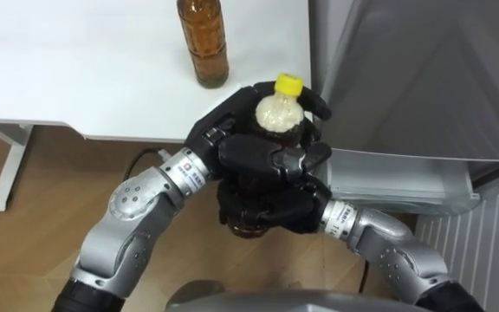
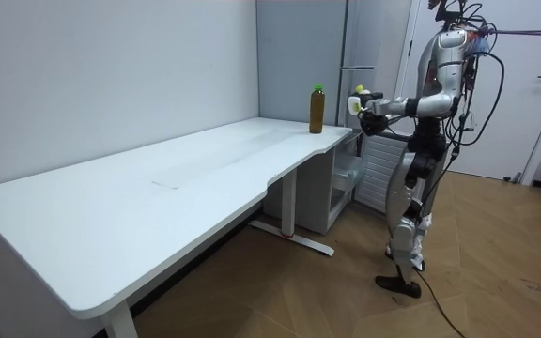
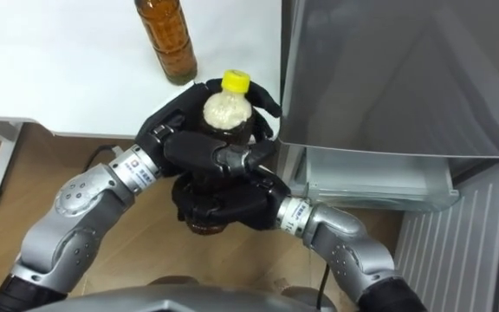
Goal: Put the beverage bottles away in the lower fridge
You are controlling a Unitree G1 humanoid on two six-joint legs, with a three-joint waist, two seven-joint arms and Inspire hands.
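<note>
Left hand point(image 1: 236, 149) curled round the shoulder of a clear plastic bottle with a yellow cap point(image 1: 277, 117), pale at the neck and dark lower down. Right hand point(image 1: 262, 212) wrapped round the same bottle's base from beneath. Held upright just off the front corner of the white rectangular table point(image 1: 76, 78), over bare wooden floor, touching neither.

Beyond that corner, hard against the table's end: tall grey fridge point(image 1: 405, 78). Below it, level with the table's underside, an open lower compartment with a clear plastic shelf point(image 1: 405, 186).

On the table, near the same corner and well apart from the held drink: a second bottle of amber tea point(image 1: 203, 48), upright, cut off at the shoulder by the eye views' upper edge.

From the room view: green cap on that table bottle point(image 2: 316, 108), and the robot standing upright at the table's far end, both arms raised in front of its chest. From the eye views instead: the finger wrap, too small to read from across the room.
</note>
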